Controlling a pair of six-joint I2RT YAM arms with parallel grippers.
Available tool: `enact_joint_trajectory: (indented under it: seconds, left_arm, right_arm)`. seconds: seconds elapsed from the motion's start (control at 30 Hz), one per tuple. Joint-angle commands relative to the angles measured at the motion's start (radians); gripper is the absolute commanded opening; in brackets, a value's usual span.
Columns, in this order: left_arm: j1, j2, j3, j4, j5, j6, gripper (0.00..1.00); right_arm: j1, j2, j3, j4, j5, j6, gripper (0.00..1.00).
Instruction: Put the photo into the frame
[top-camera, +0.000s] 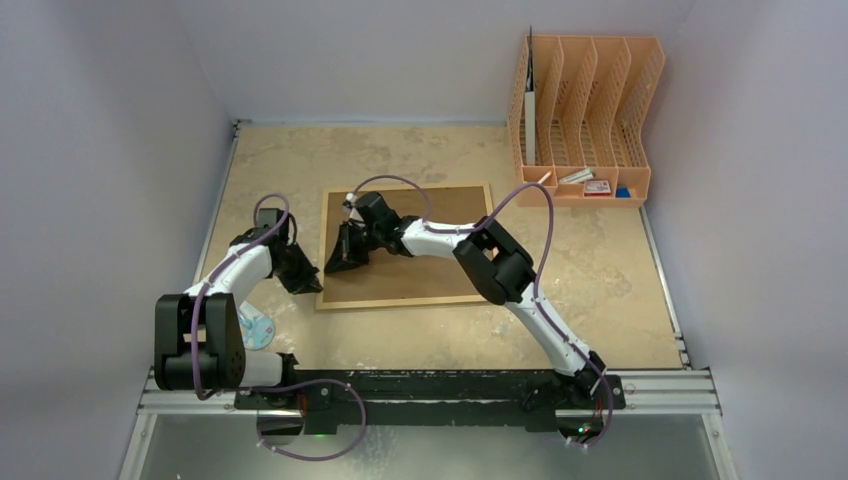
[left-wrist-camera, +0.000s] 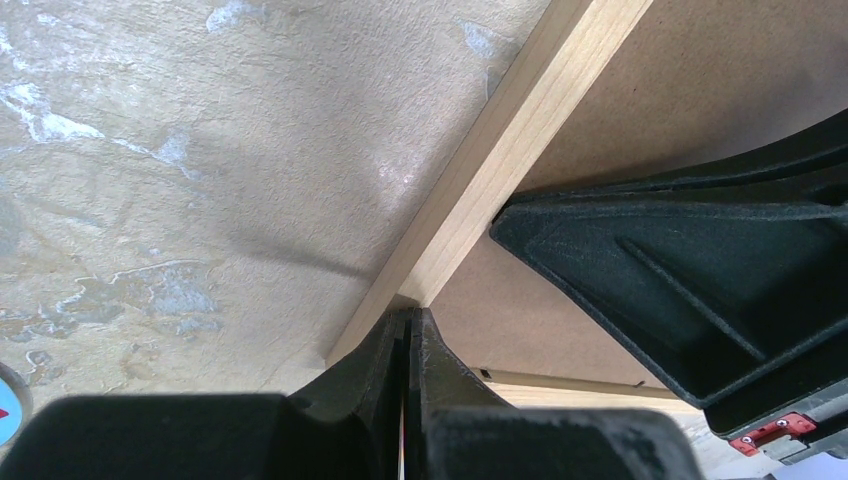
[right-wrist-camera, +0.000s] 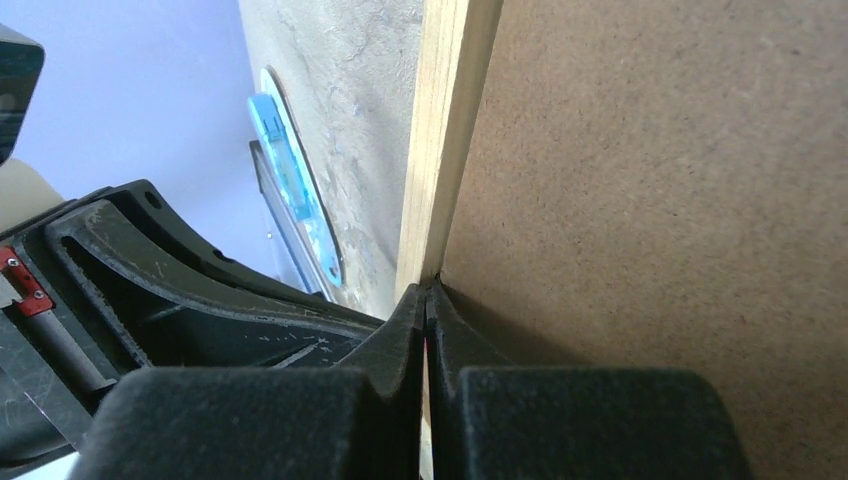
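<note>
The large rectangular picture frame (top-camera: 420, 285), a thin light-wood border around a brown fibreboard back, lay face down on the mottled beige bench (top-camera: 600, 260). Its back panel was uppermost, the side from which a print is loaded and closed in. Both arms had their tips at its left edge.

The left claw (left-wrist-camera: 407, 318) was clenched, its two black fingers pressed flat together with nothing plainly between them. Their tips rested against the wood border at the frame's near-left corner. Held so, it probably served as a stop to keep the frame from sliding.

The right claw (right-wrist-camera: 427, 295) was clenched in the same way, just beside the left claw. Its tips were set on the seam where the fibreboard met the border. A closed tip makes a narrow poker, suited to pressing the back panel home or nudging a catch, though no catch could be made out.

The photo was not visible in any view. It may have lain beneath the back panel, but that could not be told.

Well apart, at the far right corner, stood the orange plastic lattice file organiser (top-camera: 585, 110). A pale blue and white disc (top-camera: 256, 330) lay on the bench near the left arm. Neither looked involved.
</note>
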Motion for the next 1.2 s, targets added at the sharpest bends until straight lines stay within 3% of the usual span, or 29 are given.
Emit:
enact_joint_trajectory:
  seconds: [0.0, 0.4, 0.63, 0.7, 0.8, 0.97, 1.17]
  left_arm:
    - [0.003, 0.041, -0.025, -0.002, -0.062, -0.011, 0.00]
    - [0.004, 0.040, -0.019, -0.002, -0.058, -0.007, 0.00]
    - [0.023, 0.007, 0.020, 0.021, 0.020, 0.030, 0.00]
    - [0.026, -0.008, 0.052, 0.033, 0.044, 0.033, 0.04]
    - [0.033, 0.007, 0.128, 0.058, 0.065, 0.009, 0.17]
    - [0.035, 0.094, 0.300, 0.143, 0.093, 0.013, 0.35]
    - [0.034, 0.273, 0.477, 0.338, 0.185, 0.079, 0.46]
  right_arm:
    - [-0.017, 0.025, -0.004, -0.216, 0.165, -0.075, 0.03]
    - [-0.017, 0.022, 0.025, -0.272, 0.272, -0.081, 0.34]
    - [-0.024, -0.191, -0.096, -0.110, 0.277, -0.087, 0.42]
    - [-0.034, -0.266, -0.131, -0.087, 0.293, -0.109, 0.42]
    - [-0.063, -0.399, -0.236, -0.075, 0.303, -0.179, 0.43]
    - [-0.097, -0.654, -0.587, -0.005, 0.272, -0.357, 0.41]
    - [-0.099, -0.877, -0.906, -0.040, 0.167, -0.524, 0.38]
